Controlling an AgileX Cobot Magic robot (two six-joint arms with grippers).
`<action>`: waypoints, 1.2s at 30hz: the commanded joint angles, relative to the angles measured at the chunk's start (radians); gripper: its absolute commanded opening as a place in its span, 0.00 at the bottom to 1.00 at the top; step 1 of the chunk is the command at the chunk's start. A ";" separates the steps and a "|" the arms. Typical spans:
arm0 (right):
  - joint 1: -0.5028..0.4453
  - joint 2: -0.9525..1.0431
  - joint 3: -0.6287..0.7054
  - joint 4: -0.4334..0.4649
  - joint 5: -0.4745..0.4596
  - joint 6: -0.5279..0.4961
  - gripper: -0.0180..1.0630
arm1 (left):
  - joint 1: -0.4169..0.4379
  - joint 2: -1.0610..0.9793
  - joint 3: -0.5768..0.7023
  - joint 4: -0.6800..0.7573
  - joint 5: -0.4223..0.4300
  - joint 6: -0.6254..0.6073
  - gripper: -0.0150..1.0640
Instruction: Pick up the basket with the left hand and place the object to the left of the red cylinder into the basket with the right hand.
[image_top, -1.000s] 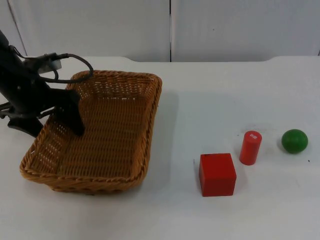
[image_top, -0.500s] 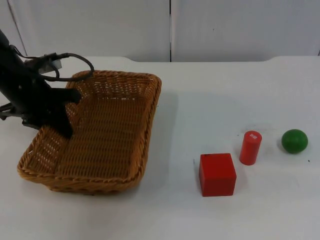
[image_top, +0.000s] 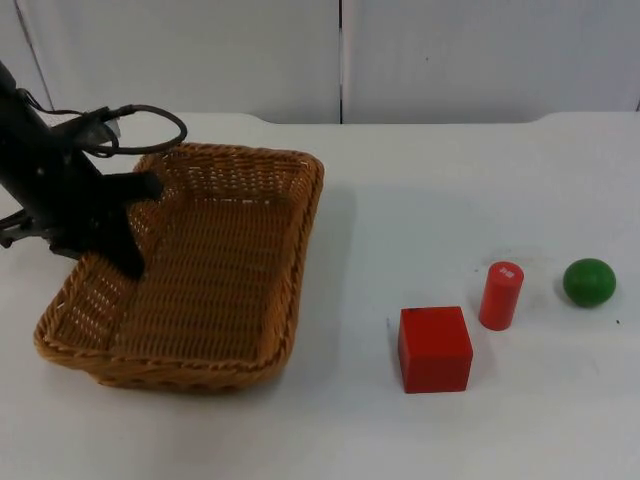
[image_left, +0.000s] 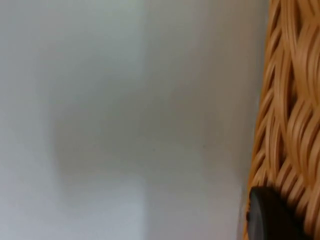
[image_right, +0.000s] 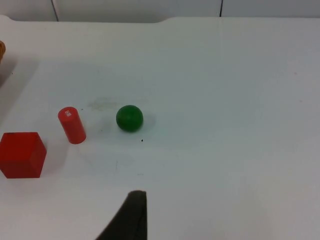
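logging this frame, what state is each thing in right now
basket: tilted, its left wall in the left end effector's grip, nothing inside
left end effector: shut on the basket's left wall
red cube: resting on the table, left of the red cylinder, untouched
red cylinder: standing upright
green ball: resting on the table, right of the cylinder
right end effector: waiting above the table, away from the objects

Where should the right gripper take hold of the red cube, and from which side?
Come down from above onto the red cube and close on two opposite flat faces, preferably its near and far ones. It sits flat, top face bare, while the red cylinder stands upright close to its far right corner, crowding that side.
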 joint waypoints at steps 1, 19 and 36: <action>-0.005 -0.003 0.007 -0.004 -0.007 -0.015 0.99 | -0.002 -0.026 -0.004 -0.035 0.058 -0.013 0.01; -0.005 -0.003 0.007 -0.004 -0.007 -0.015 0.99 | -0.002 -0.297 -0.004 -0.066 0.233 -0.118 0.01; -0.005 -0.003 0.007 0.001 -0.007 -0.015 0.99 | -0.002 -0.610 0.155 -0.015 0.325 -0.218 0.01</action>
